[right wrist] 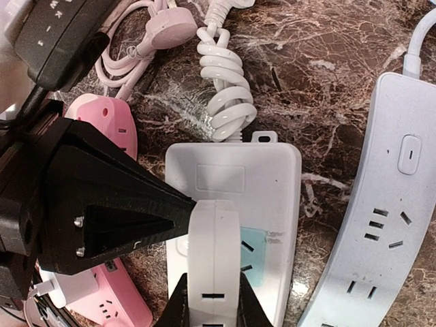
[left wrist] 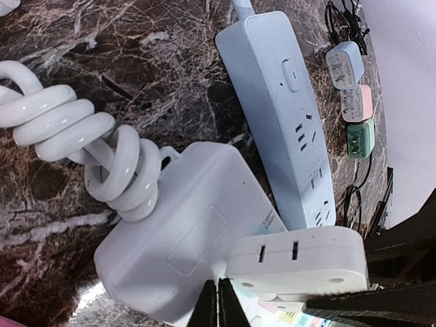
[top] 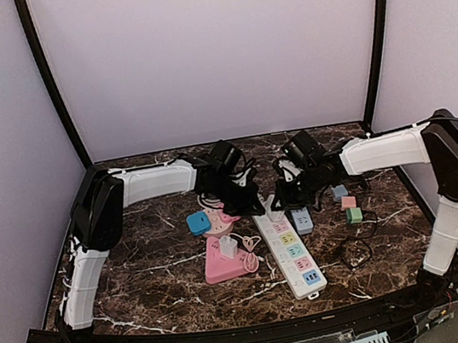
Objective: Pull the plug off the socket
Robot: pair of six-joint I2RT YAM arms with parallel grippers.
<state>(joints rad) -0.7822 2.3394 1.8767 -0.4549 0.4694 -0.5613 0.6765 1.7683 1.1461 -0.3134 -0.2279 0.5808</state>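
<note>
Right gripper (right wrist: 212, 310) clamps the white plug (right wrist: 212, 238) seated in the white strip (right wrist: 235, 170), while the closed left gripper (right wrist: 178, 206), at the plug's 9 o'clock, apparently braces the strip against the pull.

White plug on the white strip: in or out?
In, it seems: the white plug sits flush on the white strip, no prongs showing, with the right tool shut on its sides.
</note>
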